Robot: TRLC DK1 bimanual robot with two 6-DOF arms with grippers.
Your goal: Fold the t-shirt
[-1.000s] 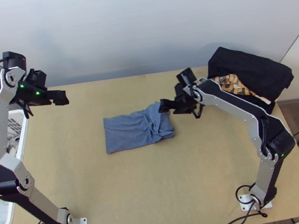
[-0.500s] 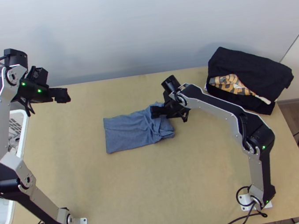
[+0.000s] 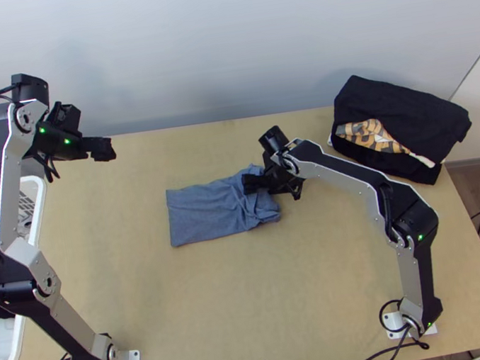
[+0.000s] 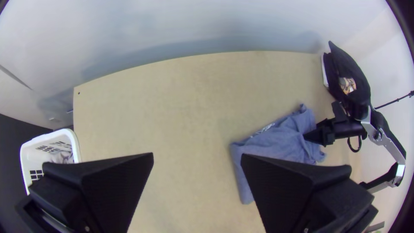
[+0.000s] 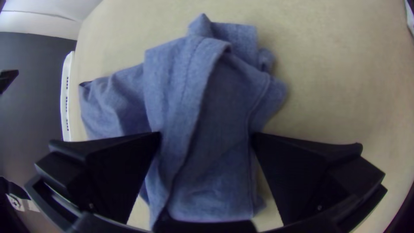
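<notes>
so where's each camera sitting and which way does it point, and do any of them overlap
Top view: fixed high over the near edge of the table, looking steeply down; left arm and right arm both show.
Left wrist view: on the left arm's wrist, looking across the table; left end effector shows, right arm beyond.
Right wrist view: on the right arm's wrist, looking down at the t-shirt; right end effector shows.
Top and left wrist views share the t-shirt and right arm.
</notes>
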